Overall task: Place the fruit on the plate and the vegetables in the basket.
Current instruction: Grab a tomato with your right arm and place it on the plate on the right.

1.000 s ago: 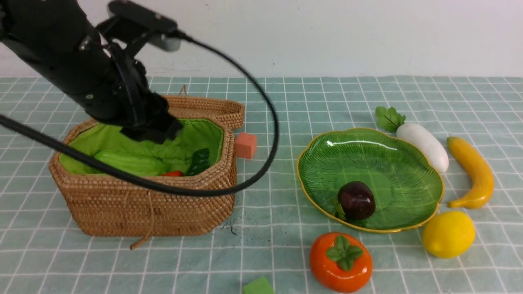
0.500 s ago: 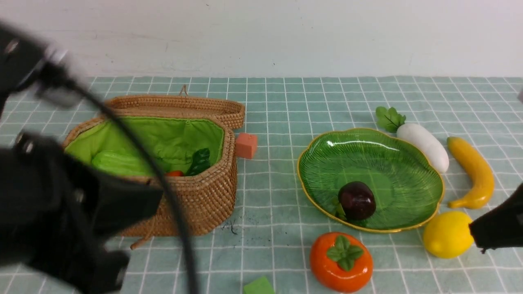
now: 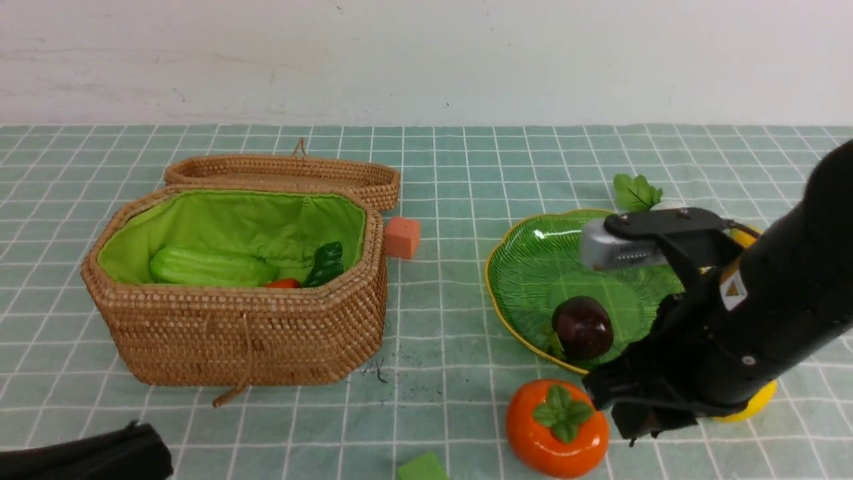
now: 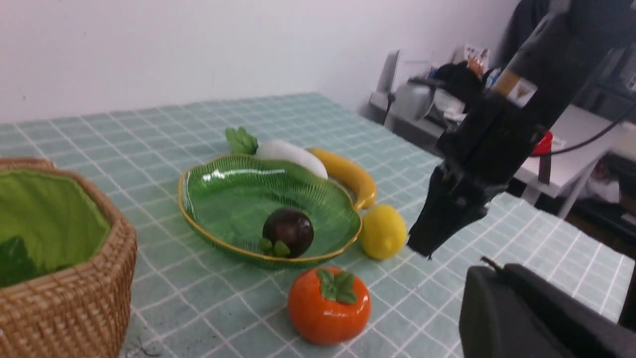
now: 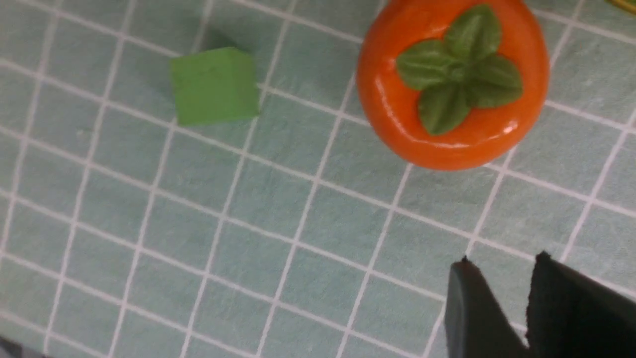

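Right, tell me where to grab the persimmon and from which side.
Grip the persimmon across its wide orange body, below the calyx, coming straight down from above. It sits upright, squat and round, and nothing beside it touches it.

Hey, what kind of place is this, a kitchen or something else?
Probably a robotics lab or office, not a kitchen: a toy persimmon on a checked tablecloth, a bare white wall, and cluttered desks off to one side.

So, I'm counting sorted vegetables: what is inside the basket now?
The basket holds a light green gourd, an orange-red tip and dark green leaves, probably the carrot. Its near wall hides the floor, so anything lower is unseen.
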